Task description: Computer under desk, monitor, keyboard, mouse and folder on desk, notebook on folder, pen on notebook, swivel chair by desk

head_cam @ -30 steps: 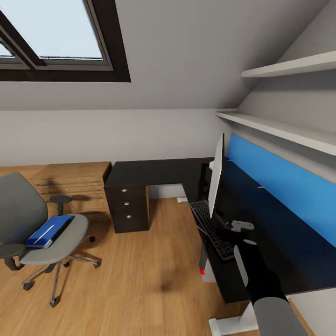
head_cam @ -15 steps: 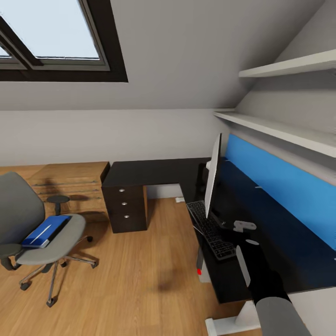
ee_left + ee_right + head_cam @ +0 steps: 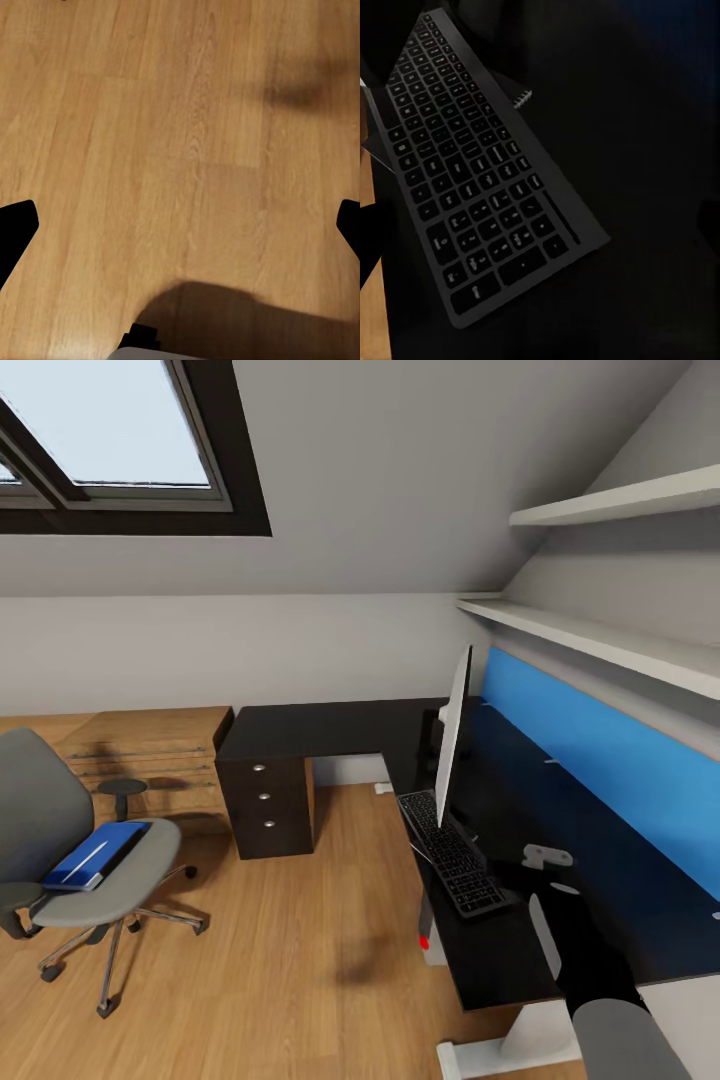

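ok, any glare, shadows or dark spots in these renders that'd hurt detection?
Head view: even light, no glare; a soft shadow blob on the floor; black keyboard has low contrast on the black desk. Right wrist view: very dark, keyboard keys barely legible. Left wrist view: the floor carries two blurry shadows.

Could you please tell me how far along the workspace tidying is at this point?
Done: monitor and keyboard sit together on the desk. In hand: the right pincer hovers beside the keyboard. Left: the folder lies on the swivel chair, away from the desk.
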Controlling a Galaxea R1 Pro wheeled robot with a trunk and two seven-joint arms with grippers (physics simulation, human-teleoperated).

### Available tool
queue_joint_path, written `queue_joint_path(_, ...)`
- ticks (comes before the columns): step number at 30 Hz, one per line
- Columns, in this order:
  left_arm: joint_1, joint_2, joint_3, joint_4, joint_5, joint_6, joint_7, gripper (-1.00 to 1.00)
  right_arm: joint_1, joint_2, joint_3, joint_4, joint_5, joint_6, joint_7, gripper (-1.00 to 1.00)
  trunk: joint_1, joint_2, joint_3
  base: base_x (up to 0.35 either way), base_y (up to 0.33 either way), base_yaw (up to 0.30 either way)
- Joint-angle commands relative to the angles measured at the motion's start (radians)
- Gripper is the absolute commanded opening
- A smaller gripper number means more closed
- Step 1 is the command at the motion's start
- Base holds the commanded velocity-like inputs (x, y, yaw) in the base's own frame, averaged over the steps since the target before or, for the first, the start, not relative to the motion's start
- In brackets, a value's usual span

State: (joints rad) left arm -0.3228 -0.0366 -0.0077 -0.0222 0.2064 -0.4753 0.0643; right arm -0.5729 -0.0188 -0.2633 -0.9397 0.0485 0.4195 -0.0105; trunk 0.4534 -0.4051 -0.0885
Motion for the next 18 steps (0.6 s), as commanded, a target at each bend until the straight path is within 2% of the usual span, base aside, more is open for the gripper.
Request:
queue_joint_path(1, -0.001, 0.000, -0.001, 0.001, 0.002, -0.003, 0.003, 1.00, -0.001, -0.005, -0.001, 0.000, 0.001, 0.006, 0.001, 1.00, 0.001, -0.002, -0.002, 0.000, -0.003, 0.000)
queue_joint_path(7, -0.001, -0.001, -0.001, 0.001, 0.002, -0.003, 0.002, 1.00, -0.001, -0.026, -0.004, 0.017, -0.019, 0.004, 0.010, 1.00, 0.001, -0.002, -0.002, 0.054, -0.001, 0.000)
queue_joint_path(14, -0.001, 0.000, -0.002, 0.001, 0.002, -0.003, 0.002, 1.00, -0.002, -0.042, -0.004, 0.058, -0.026, -0.037, 0.013, 1.00, 0.001, -0.002, -0.002, 0.233, 0.000, 0.000)
queue_joint_path(18, -0.001, 0.000, -0.002, 0.001, 0.002, -0.003, 0.002, 1.00, -0.002, -0.044, -0.004, 0.069, -0.027, -0.058, 0.014, 1.00, 0.001, -0.002, -0.002, 0.113, 0.000, 0.000)
